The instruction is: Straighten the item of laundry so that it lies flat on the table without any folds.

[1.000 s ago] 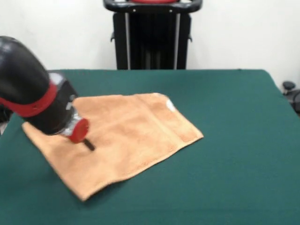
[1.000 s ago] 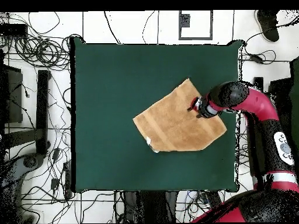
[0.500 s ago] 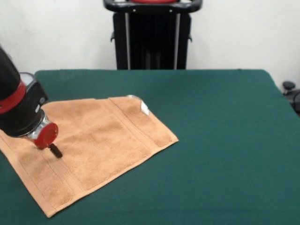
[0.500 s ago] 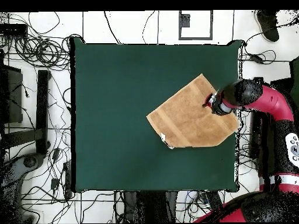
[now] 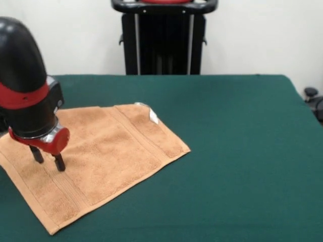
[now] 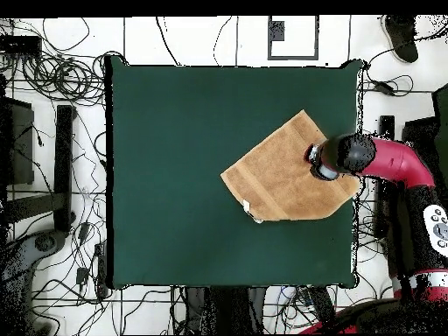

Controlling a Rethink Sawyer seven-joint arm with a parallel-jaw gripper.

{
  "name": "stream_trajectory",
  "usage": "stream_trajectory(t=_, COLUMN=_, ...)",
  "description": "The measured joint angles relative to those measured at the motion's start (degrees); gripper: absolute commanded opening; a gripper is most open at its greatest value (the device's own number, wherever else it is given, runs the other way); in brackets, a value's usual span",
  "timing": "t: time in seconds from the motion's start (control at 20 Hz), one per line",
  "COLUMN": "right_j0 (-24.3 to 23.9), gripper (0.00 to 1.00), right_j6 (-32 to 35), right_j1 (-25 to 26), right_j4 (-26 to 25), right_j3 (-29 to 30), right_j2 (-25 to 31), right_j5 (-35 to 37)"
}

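Off-table items I logged: tangled black cables (image 6: 52, 74) lay across the white tiled floor (image 6: 201, 39). A long black bar (image 6: 63, 166) lay beside them. A black-framed square panel (image 6: 292, 37) sat on the floor. A black wheeled caster (image 5: 311, 93) showed at one side before the white wall (image 5: 252, 35).

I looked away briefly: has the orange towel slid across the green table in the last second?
Yes. The towel slid toward the table's right edge in the overhead view, reaching that edge.
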Motion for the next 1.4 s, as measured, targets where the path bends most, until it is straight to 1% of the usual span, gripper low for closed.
stream_trajectory(t=0.25, right_j0=2.59, gripper=1.00, right_j6=0.00, right_j1=-1.56, right_j4=-0.65, right_j3=1.93, right_j2=-3.57, right_j5=-5.49)
stream_trajectory(t=0.4, right_j0=5.14, gripper=1.00, right_j6=0.02, right_j1=-2.27, right_j4=-0.88, right_j3=2.45, right_j2=-6.69, right_j5=-8.45)
stream_trajectory(t=0.7, right_j0=8.96, gripper=1.00, right_j6=0.04, right_j1=-3.07, right_j4=-0.96, right_j3=2.93, right_j2=-11.31, right_j5=-11.90)
stream_trajectory(t=0.85, right_j0=9.96, gripper=1.00, right_j6=0.04, right_j1=-3.18, right_j4=-0.65, right_j3=3.14, right_j2=-12.75, right_j5=-13.26)
stream_trajectory(t=1.2, right_j0=12.48, gripper=1.00, right_j6=0.60, right_j1=-3.30, right_j4=1.38, right_j3=3.72, right_j2=-16.66, right_j5=-16.53)
stream_trajectory(t=1.4, right_j0=14.87, gripper=1.00, right_j6=0.86, right_j1=-3.48, right_j4=2.39, right_j3=4.34, right_j2=-19.63, right_j5=-18.56)
